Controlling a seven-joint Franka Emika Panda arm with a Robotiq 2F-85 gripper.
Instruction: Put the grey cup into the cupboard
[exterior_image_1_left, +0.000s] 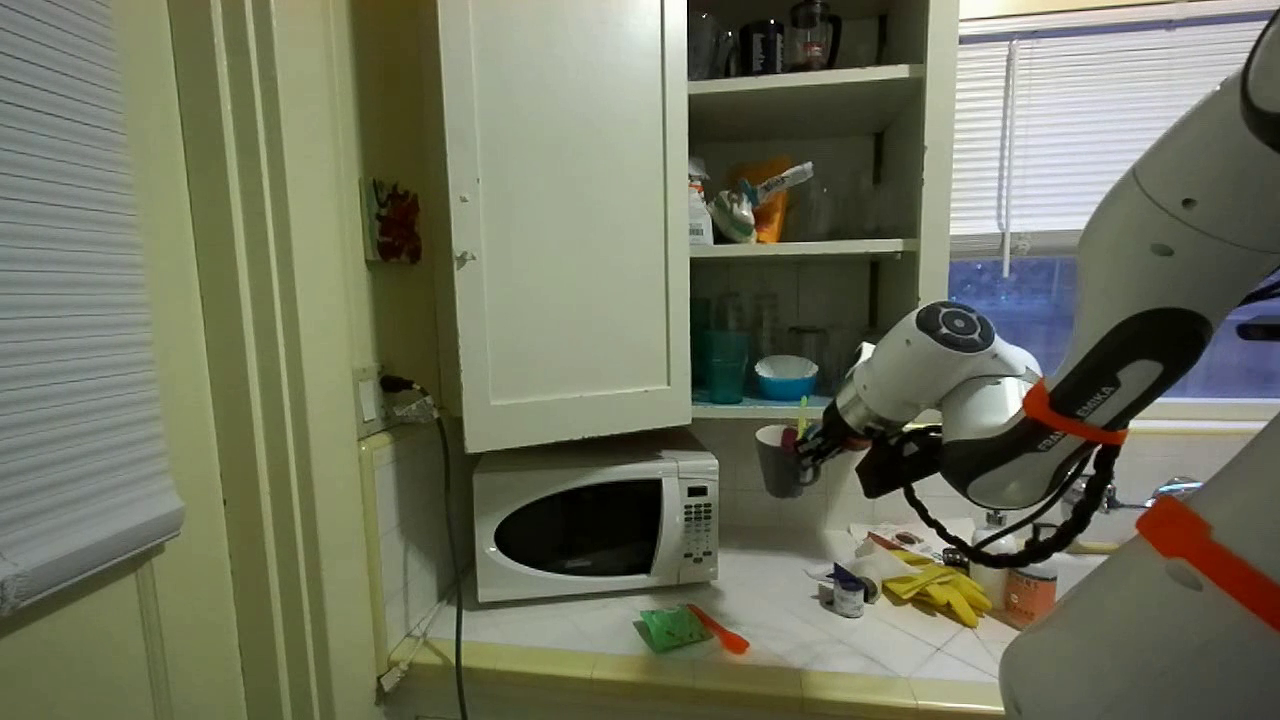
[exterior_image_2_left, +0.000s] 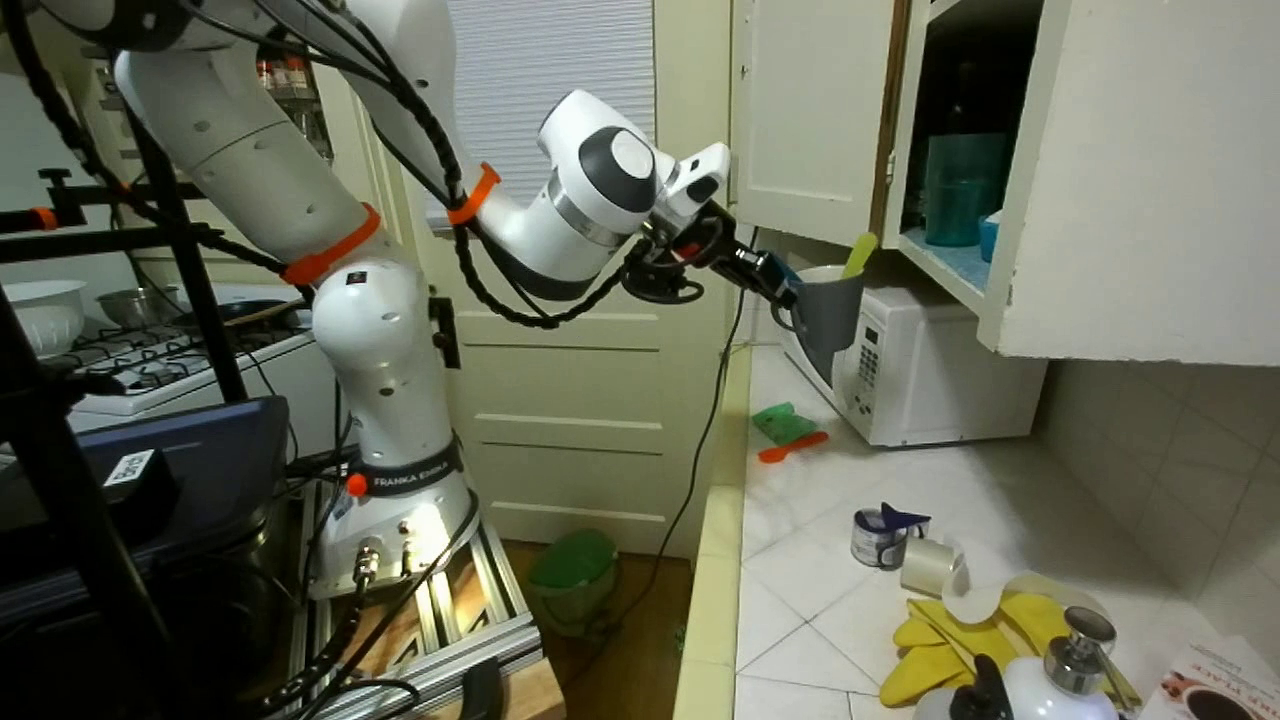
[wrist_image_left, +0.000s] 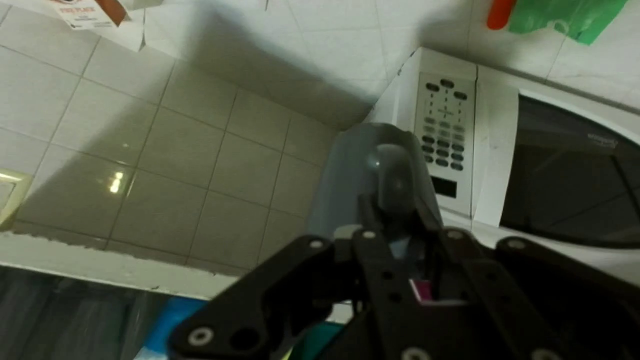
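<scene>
The grey cup (exterior_image_1_left: 778, 468) hangs in the air, nearly upright, with a yellow-green handle (exterior_image_2_left: 859, 254) sticking out of its mouth. My gripper (exterior_image_2_left: 783, 287) is shut on the cup's handle. In the wrist view the cup's wall (wrist_image_left: 337, 170) shows beyond the fingers (wrist_image_left: 371, 215), which close round the handle. The white cupboard (exterior_image_1_left: 570, 225) stands with its door swung open and several shelves exposed. In an exterior view the cup sits just below the level of the lowest shelf (exterior_image_1_left: 800, 411). That shelf's edge (exterior_image_2_left: 945, 272) is to the right of the cup in an exterior view.
A teal tumbler (exterior_image_1_left: 727, 365) and a blue bowl (exterior_image_1_left: 786, 382) occupy the lowest shelf. Below the cupboard door stands the white microwave (exterior_image_1_left: 600, 530). On the counter lie a green packet (exterior_image_2_left: 785, 424), an orange spoon (exterior_image_2_left: 793, 447), yellow gloves (exterior_image_2_left: 960, 645) and small containers (exterior_image_2_left: 882, 537).
</scene>
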